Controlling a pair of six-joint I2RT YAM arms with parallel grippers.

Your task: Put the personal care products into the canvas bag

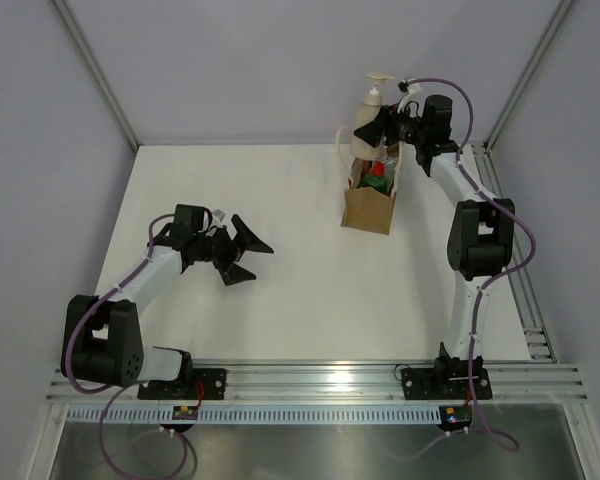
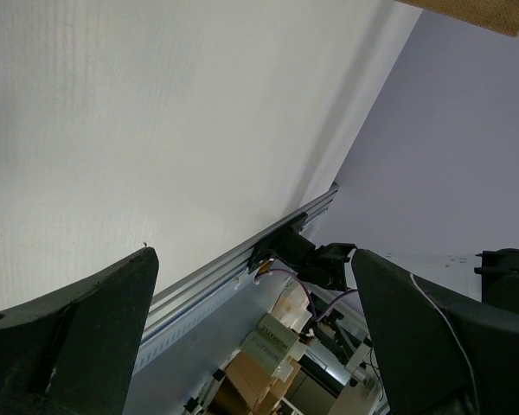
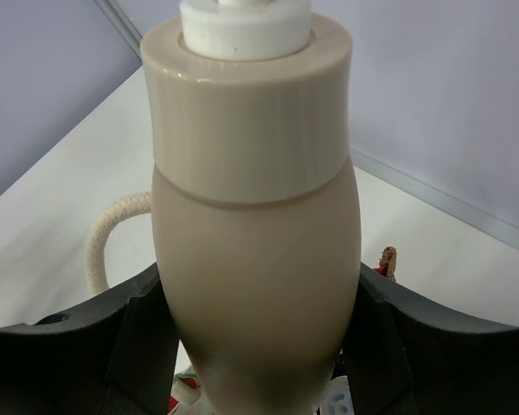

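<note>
From the top external camera: shows the canvas bag point(image 1: 368, 210) standing upright toward the far right of the white table point(image 1: 230, 190), mouth open, a cream handle point(image 1: 342, 150) looping out on its left. Shows the right gripper point(image 1: 380, 126) pinching the beige pump bottle point(image 1: 368, 108) by its body, upright, white pump on top, held just over the bag's mouth and not yet inside. Picks out, within the bag, the green bottle point(image 1: 376, 184) with a red cap, its label too small to read. Finds the left gripper point(image 1: 262, 262) well apart from the bag, low over bare table left of centre, jaws spread wide, holding nothing. From the left wrist: looks between two dark fingers point(image 2: 78, 328) set far apart, across the white table to the aluminium rail point(image 2: 233, 264), catching only a tan corner of the canvas bag point(image 2: 467, 13) at the upper right edge. Glimpses cardboard boxes point(image 2: 251, 380) beyond the rail, one with a pale sticker point(image 2: 272, 343) printed in lines too blurred to read. From the right wrist: fills most of the view with the beige pump bottle point(image 3: 255, 259), plain and smooth, a wider collar under its white pump base, clamped on both sides by dark fingers point(image 3: 130, 346) pressed against its lower body. Shows a cream rope handle point(image 3: 112, 226) arching behind on the left, and red and white scraps point(image 3: 183, 393) below, too cropped to identify.
</note>
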